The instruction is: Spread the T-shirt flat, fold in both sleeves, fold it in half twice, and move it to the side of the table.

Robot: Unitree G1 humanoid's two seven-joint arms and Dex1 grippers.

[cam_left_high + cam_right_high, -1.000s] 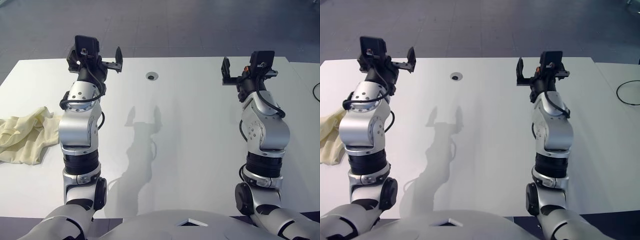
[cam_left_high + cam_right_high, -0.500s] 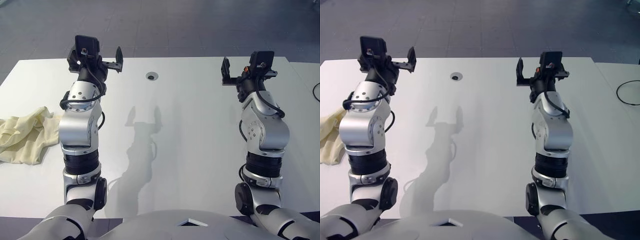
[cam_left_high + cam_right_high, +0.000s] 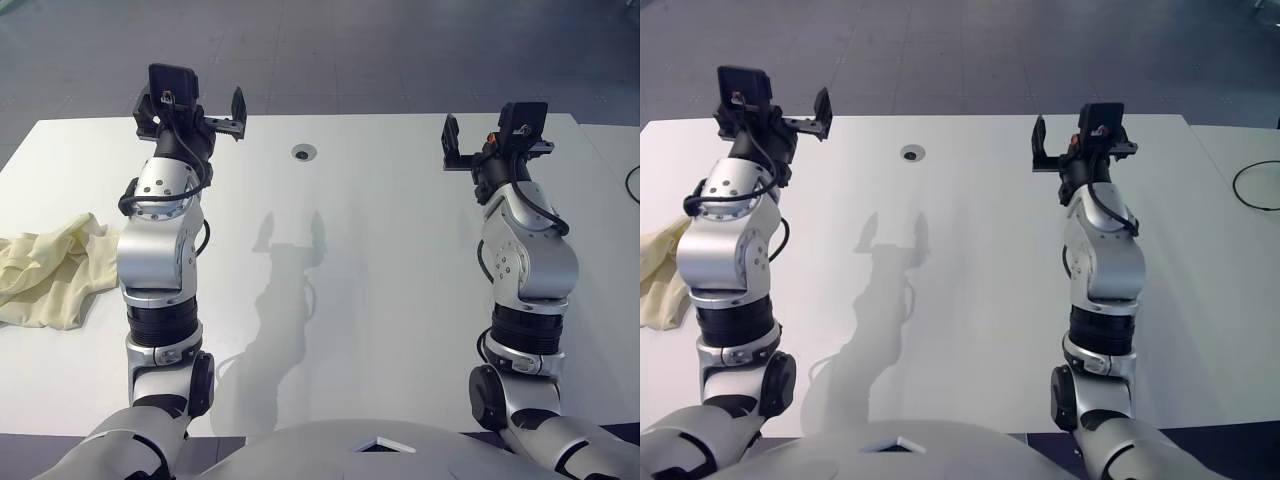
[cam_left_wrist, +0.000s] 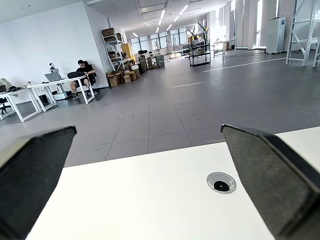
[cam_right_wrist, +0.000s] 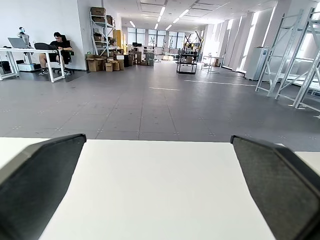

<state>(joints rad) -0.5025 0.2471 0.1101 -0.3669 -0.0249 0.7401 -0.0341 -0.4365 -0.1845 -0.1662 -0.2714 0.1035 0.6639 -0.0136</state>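
We record two grippers: left gripper (image 3: 190, 108), jaws spread wide, empty, raised over the table (image 3: 380, 260) at far left; right gripper (image 3: 497, 140), likewise spread and empty, far right. One T-shirt (image 3: 45, 275), pale yellow, crumpled at the table's left edge. One round cable hole (image 3: 303, 152), far centre.

Your T-shirt (image 3: 45, 280) runs off the left edge of the head views, so you cannot tell its full outline; the left arm (image 3: 730, 250) covers more of it. The black cable (image 3: 1235, 185) is cut by the right edge.
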